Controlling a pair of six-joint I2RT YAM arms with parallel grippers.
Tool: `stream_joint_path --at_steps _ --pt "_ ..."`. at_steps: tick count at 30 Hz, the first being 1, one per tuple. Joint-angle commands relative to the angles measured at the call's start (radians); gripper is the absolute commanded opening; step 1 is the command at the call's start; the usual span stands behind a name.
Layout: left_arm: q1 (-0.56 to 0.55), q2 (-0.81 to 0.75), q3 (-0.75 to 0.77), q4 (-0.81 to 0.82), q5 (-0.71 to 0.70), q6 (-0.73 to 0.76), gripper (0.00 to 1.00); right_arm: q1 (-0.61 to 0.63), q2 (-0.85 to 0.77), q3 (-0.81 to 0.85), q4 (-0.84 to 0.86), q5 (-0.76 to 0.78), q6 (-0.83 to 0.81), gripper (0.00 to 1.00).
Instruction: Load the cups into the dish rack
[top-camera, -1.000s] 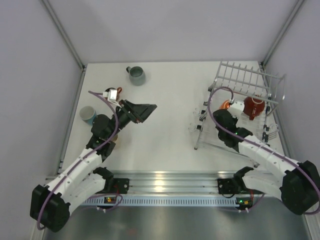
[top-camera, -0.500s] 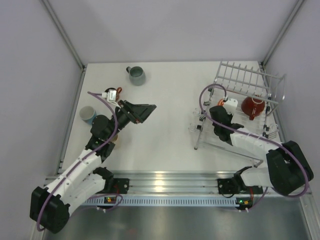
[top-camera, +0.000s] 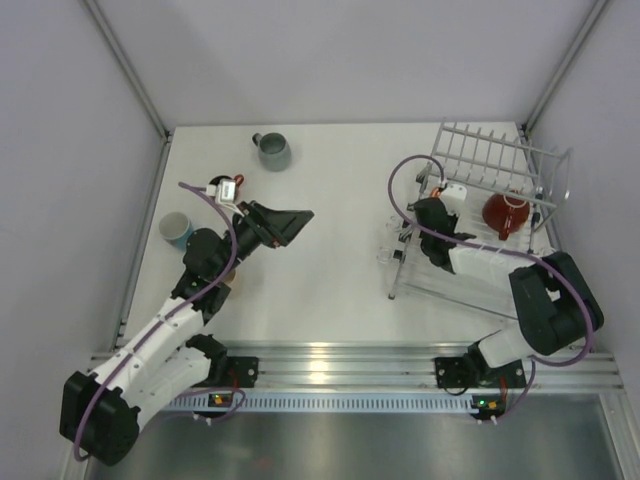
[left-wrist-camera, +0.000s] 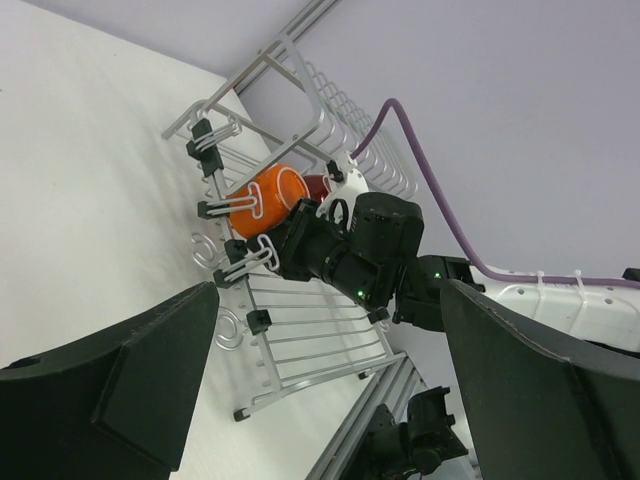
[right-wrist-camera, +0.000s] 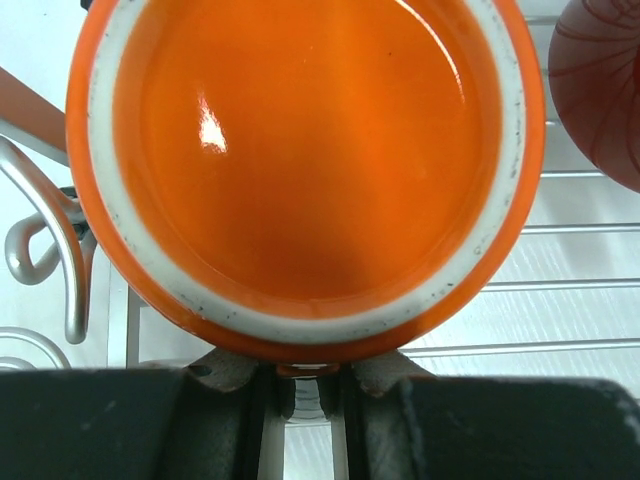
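The bright orange mug (right-wrist-camera: 300, 160) fills the right wrist view bottom-on, and it lies on its side at the rack's left end in the left wrist view (left-wrist-camera: 268, 200). My right gripper (right-wrist-camera: 310, 375) is shut on its handle, low over the dish rack (top-camera: 490, 150). In the top view the right gripper (top-camera: 432, 212) hides that mug. A dark red mug (top-camera: 505, 213) sits in the rack just right of it. My left gripper (top-camera: 290, 222) is open and empty above mid-table. The grey mug (top-camera: 272, 151) and light blue mug (top-camera: 177, 229) stand on the table. The cream and squat orange-red mugs are mostly hidden by the left arm.
The rack's upright tines (top-camera: 500, 165) rise behind the right gripper. Its flat wire base (left-wrist-camera: 300, 330) stretches toward the near edge. A purple cable (top-camera: 400, 195) loops left of the right wrist. Grey walls close both sides of the table.
My right gripper has moved left along the rack with the orange mug, which the wrist now covers in the top view. The left arm has barely moved.
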Motion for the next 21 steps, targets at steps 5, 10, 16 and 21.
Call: stream_joint_path --at_steps 5,10,16,21 --pt "-0.001 0.020 0.040 0.023 0.002 0.018 0.98 -0.047 0.045 0.085 0.136 0.011 -0.024 0.17" --pt "-0.001 0.026 0.047 0.023 0.009 0.016 0.98 -0.057 0.064 0.116 0.115 0.022 -0.013 0.19" --pt "-0.001 0.020 0.043 0.023 0.008 0.013 0.98 -0.065 0.048 0.136 0.075 0.027 0.007 0.28" --pt "-0.001 0.023 0.038 0.023 0.008 0.007 0.98 -0.067 0.002 0.108 0.062 0.031 0.022 0.32"
